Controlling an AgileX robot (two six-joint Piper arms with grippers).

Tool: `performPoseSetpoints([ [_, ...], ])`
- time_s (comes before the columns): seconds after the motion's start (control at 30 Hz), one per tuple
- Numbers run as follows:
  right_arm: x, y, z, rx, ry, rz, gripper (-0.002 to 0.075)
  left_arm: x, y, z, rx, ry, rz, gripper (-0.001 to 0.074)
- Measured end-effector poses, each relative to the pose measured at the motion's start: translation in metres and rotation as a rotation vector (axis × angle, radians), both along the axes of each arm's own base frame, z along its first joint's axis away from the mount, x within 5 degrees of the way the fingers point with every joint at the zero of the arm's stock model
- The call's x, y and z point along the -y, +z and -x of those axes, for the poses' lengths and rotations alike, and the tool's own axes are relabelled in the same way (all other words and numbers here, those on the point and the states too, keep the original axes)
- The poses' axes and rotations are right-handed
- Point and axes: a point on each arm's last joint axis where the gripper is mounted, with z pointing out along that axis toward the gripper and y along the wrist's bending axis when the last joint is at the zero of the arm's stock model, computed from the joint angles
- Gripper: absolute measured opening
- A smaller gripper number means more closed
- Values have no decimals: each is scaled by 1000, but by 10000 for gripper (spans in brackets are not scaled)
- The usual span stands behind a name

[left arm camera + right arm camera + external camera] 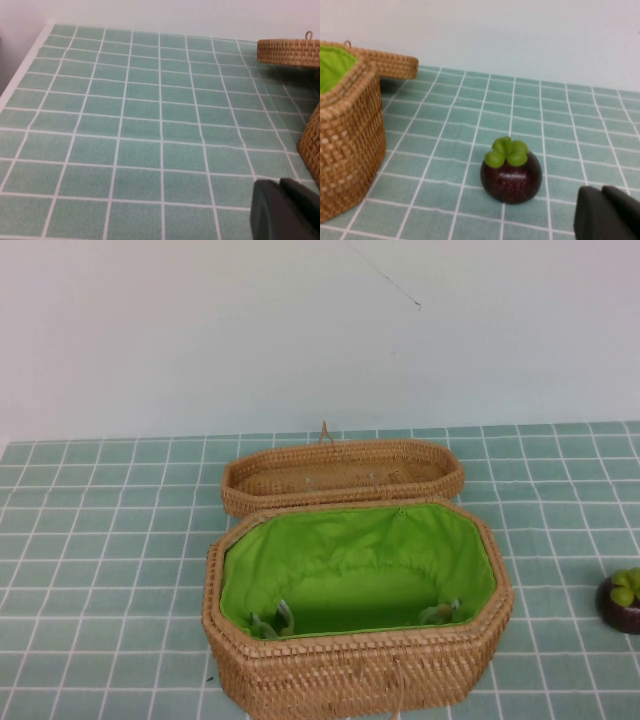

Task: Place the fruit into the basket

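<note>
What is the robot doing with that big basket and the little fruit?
Nothing is being held yet. The fruit sits on the tiled table, to the right of the open basket. The lid lies behind the basket. The right tool waits near the fruit, and the left tool is parked at the basket's other side.

The basket (357, 640) stands open-topped with its lid (342, 473) just behind, the fruit (622, 600) sits apart on bare bench (110, 540) to its right, nothing between.
</note>
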Motion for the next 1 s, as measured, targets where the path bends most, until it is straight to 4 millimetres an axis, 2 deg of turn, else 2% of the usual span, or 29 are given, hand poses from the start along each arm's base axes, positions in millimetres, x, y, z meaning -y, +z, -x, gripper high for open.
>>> performPoseSetpoints([
  [0.33,0,-2,0,-27,1,-6,-3,0,0,0,0,0,0,1],
  [0.43,-1,-1,0,-12,3,-61,-3,0,0,0,0,0,0,1],
  [0.93,2,20,-1,207,-28,-182,-2,0,0,0,0,0,0,0],
  [1.0,3,24,-1,248,-38,-248,-3,0,0,0,0,0,0,0],
])
